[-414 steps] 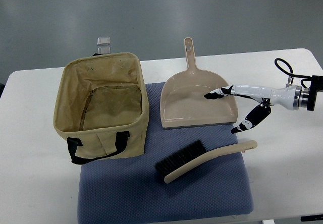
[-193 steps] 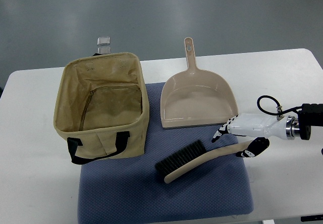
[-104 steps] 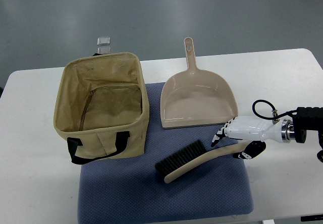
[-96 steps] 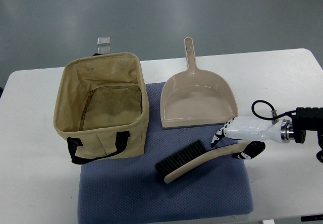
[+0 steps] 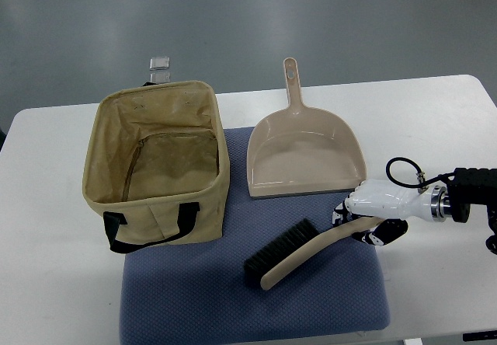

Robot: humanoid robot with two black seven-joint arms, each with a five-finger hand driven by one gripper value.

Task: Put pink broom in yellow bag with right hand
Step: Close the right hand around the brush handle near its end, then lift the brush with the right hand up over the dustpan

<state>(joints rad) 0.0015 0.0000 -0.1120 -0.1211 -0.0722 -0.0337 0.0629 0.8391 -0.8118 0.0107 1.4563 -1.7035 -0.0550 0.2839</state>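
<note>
Grey floor lay beyond a white table (image 5: 62, 298) carrying a blue mat (image 5: 202, 306). On the mat lay the broom (image 5: 307, 248), the right hand (image 5: 363, 219) curled around its handle end. Held so far out (bristles heavy), it could swing and catch the bag (image 5: 155, 162) rim.

The robot hand (image 5: 363, 219) covers the end of the broom (image 5: 303, 248) handle.
</note>
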